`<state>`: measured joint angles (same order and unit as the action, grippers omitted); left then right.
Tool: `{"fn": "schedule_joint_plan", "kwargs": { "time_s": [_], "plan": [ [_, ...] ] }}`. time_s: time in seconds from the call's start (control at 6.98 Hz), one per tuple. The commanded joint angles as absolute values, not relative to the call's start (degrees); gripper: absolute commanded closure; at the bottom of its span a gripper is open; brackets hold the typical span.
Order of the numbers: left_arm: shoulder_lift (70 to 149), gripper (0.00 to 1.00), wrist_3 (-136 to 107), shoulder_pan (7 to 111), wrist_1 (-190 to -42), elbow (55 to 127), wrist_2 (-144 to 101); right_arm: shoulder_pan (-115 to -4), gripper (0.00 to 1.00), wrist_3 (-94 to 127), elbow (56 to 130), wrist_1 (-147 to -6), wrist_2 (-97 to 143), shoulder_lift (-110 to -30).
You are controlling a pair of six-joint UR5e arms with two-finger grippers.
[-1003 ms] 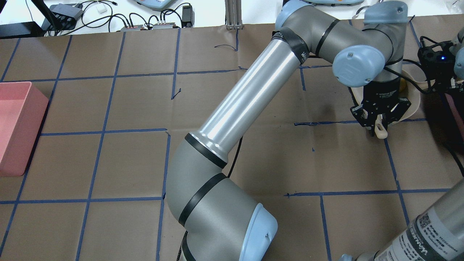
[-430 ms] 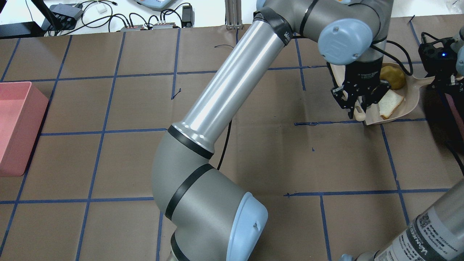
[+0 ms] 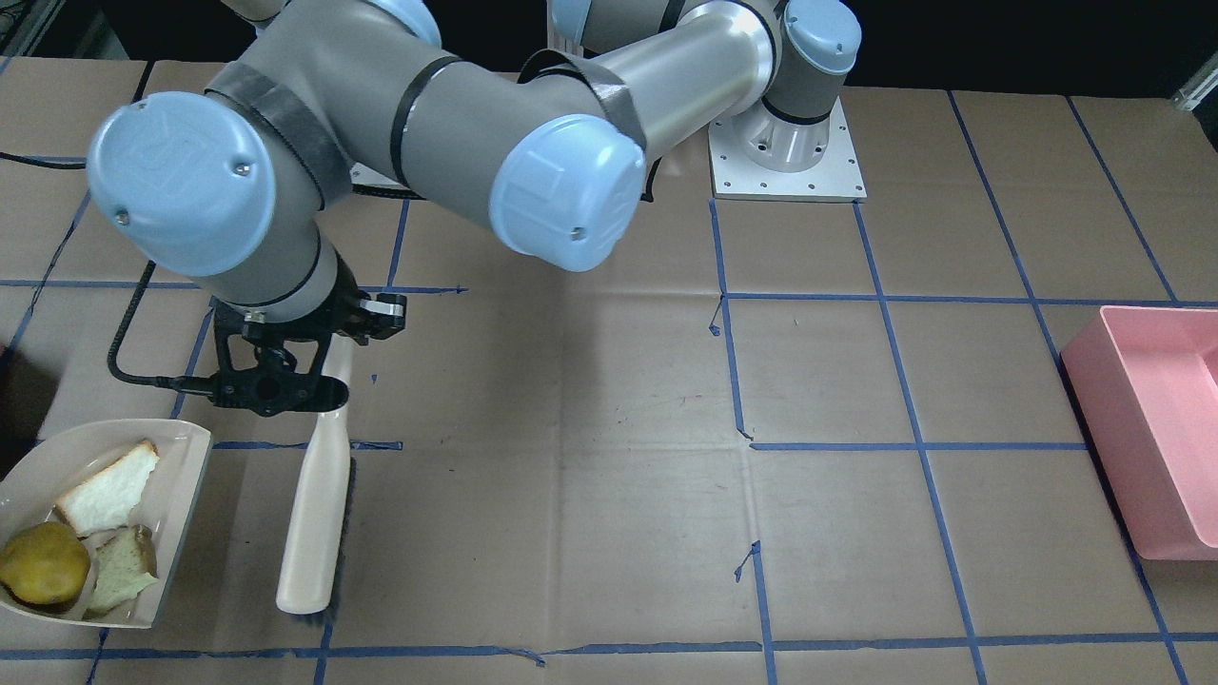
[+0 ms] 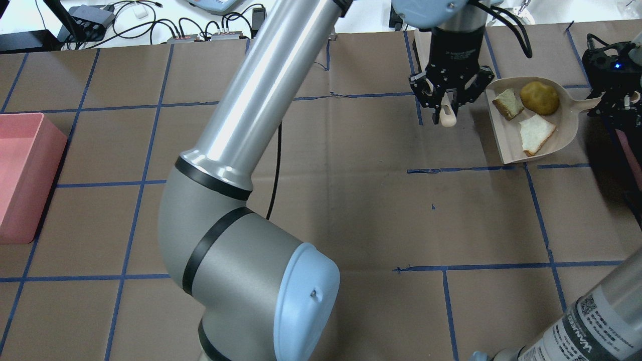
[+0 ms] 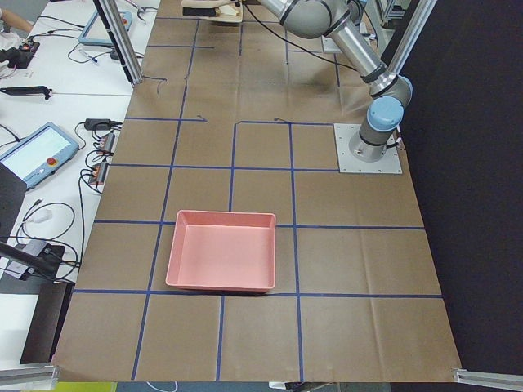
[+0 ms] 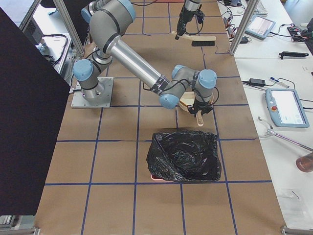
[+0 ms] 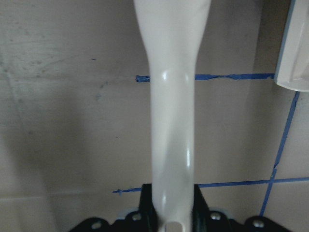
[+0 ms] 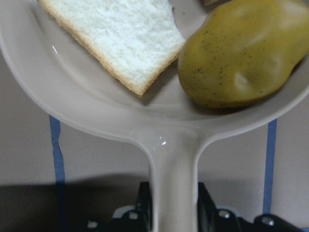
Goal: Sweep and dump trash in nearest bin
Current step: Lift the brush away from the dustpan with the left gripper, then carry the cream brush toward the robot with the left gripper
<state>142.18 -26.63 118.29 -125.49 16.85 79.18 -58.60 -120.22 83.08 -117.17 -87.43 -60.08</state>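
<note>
A cream dustpan (image 4: 506,150) holds two bread pieces (image 4: 505,103) (image 4: 536,133) and a round olive-yellow fruit (image 4: 539,98). My right gripper (image 4: 604,103) is shut on the dustpan's handle (image 8: 171,169), and the right wrist view shows one bread piece (image 8: 116,38) and the fruit (image 8: 241,53) close up. My left gripper (image 4: 444,108) is shut on the handle of a cream brush (image 3: 314,514), just left of the dustpan's open edge. In the front view the brush is held up beside the dustpan (image 3: 181,495), well above the table.
A pink bin (image 4: 20,175) stands at the table's far left edge. A bin lined with a black bag (image 6: 186,156) stands just past the dustpan on my right side. Cables and boxes lie beyond the table's far edge.
My left arm has carried the brush off the dustpan, leftward and toward the table's far side. The bread and fruit in the dustpan are now uncovered. The dustpan has shifted slightly.
</note>
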Motion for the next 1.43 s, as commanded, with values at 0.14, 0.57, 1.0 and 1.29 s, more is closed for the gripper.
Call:
{"fn": "schedule_joint_plan", "kwargs": {
  "time_s": [0.14,0.57,1.0,1.29],
  "plan": [
    [130.0,1.00,-19.0,111.3,-125.2,33.9,83.0,-58.5,0.93,-119.2,77.7,-107.0,-86.8,-62.1],
    [118.3,1.00,-13.1,102.6,-121.8,51.3,86.6,-58.4,0.93,-118.2,72.4,-96.9,-87.5,-62.2],
    [105.3,1.00,-11.0,96.2,-115.7,69.9,86.7,-57.9,0.93,-119.7,69.8,-96.2,-90.4,-62.6],
    [99.9,1.00,-6.2,94.7,-107.8,82.2,86.7,-54.4,0.93,-125.0,67.3,-96.1,-91.8,-62.6]
  ]
}}
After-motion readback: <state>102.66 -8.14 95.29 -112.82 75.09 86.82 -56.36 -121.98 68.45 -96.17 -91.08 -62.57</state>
